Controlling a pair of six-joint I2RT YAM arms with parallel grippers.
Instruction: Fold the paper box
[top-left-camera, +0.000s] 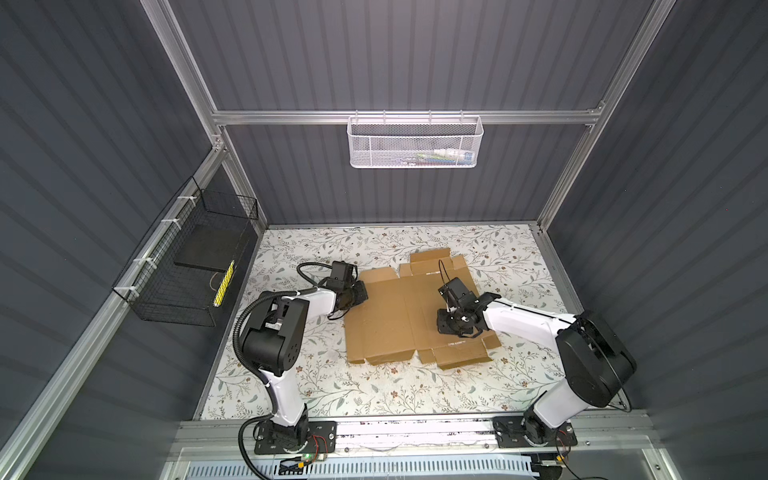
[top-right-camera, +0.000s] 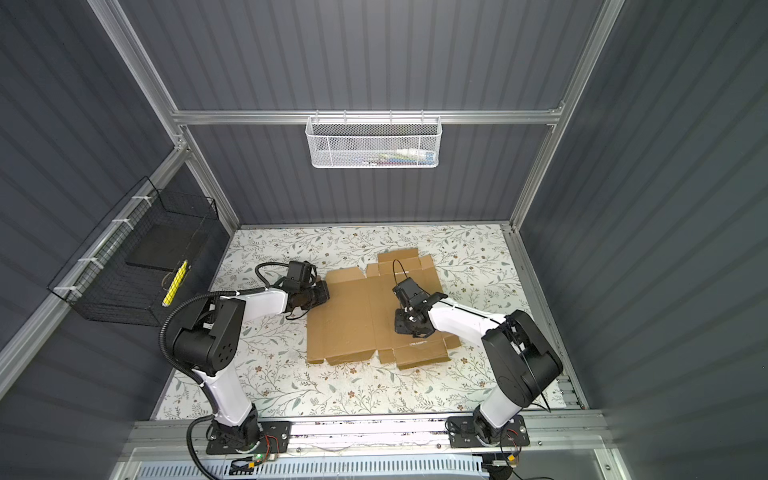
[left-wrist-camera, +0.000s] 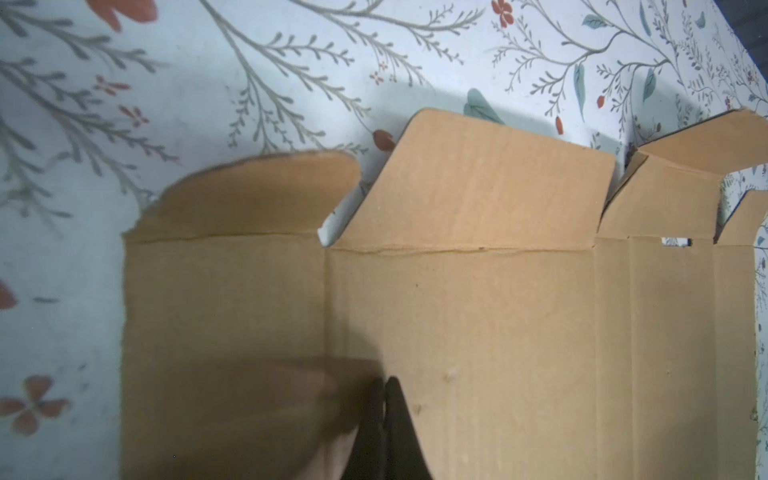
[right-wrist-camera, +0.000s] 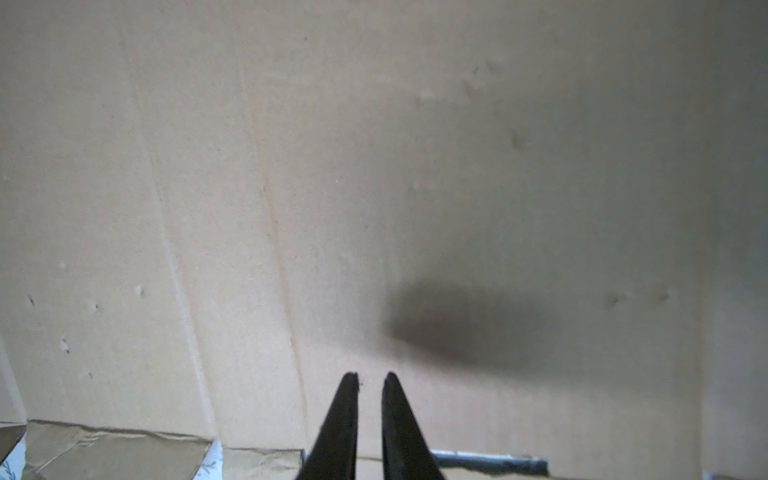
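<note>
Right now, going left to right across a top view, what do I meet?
Black wire basket → left gripper → right gripper. The flat brown cardboard paper box lies under both grippers, so unplaced.

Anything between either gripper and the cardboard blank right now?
Nothing visible. The unfolded brown corrugated cardboard sheet lies bare on the floral table cover; the left gripper, shut, and the right gripper, slightly open and empty, both point straight at its surface. Whether either touches it, I cannot tell.
</note>
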